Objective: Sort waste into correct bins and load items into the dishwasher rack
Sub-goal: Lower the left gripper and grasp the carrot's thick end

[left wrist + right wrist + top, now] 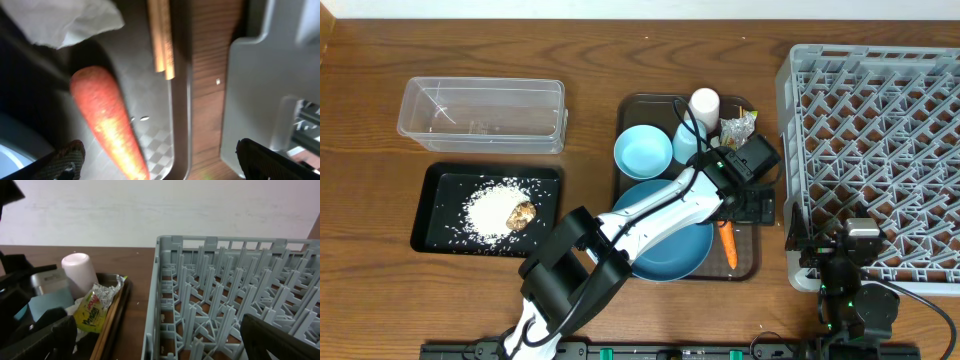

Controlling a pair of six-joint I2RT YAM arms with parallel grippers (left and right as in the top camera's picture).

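My left claw (160, 162) is hanging wide open and empty over the carrot (107, 125), which is lying lower right on the brown tray (150, 100). The tissue (65, 20) is sitting upper right, chopsticks (162, 40) beside it, rack (260, 90) crowding the right. My right claw (162, 342) is gaping too, holding nothing, facing the rack.

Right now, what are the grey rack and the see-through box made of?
The grey rack looks like hard moulded plastic: matte, one even grey, thin lattice pegs. The see-through box is probably glossy clear plastic: the wooden table shows through its walls.
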